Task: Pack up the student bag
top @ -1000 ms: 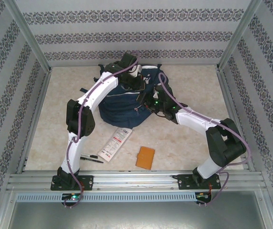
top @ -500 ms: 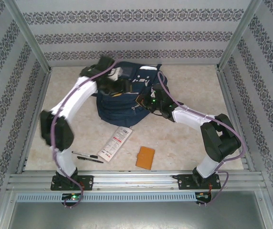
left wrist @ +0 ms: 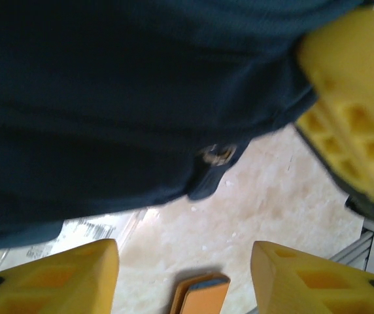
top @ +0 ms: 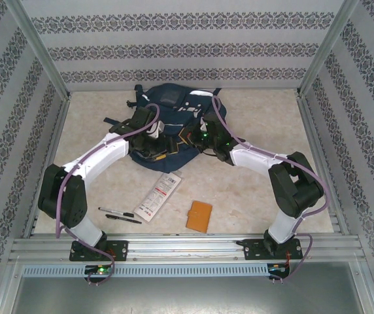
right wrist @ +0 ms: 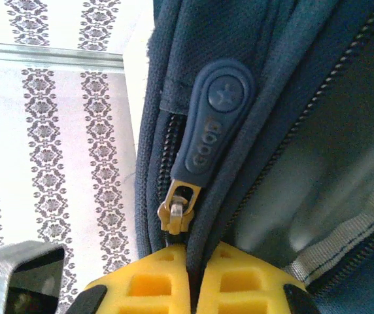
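- The pale marbled worktop (top: pixel 252 196) sits inside an aluminium frame, with striped patterned wallpaper (top: pixel 174 49) on three sides.
- The student bag (top: pixel 174 104) lies at the far middle of the worktop; I can't see what is inside it.
- Nearer the arms, outside the bag, lie a white leaflet (top: pixel 159 195), two pens (top: pixel 121 216) and an orange booklet (top: pixel 199 216).
- The right end effector (right wrist: pixel 193 281) is pinched together on the student bag's fabric, just below the zip slider (right wrist: pixel 176 210) and its navy pull tab (right wrist: pixel 213 124).
- The left end effector (left wrist: pixel 184 268) is spread wide, holding nothing, at the bag's near edge.
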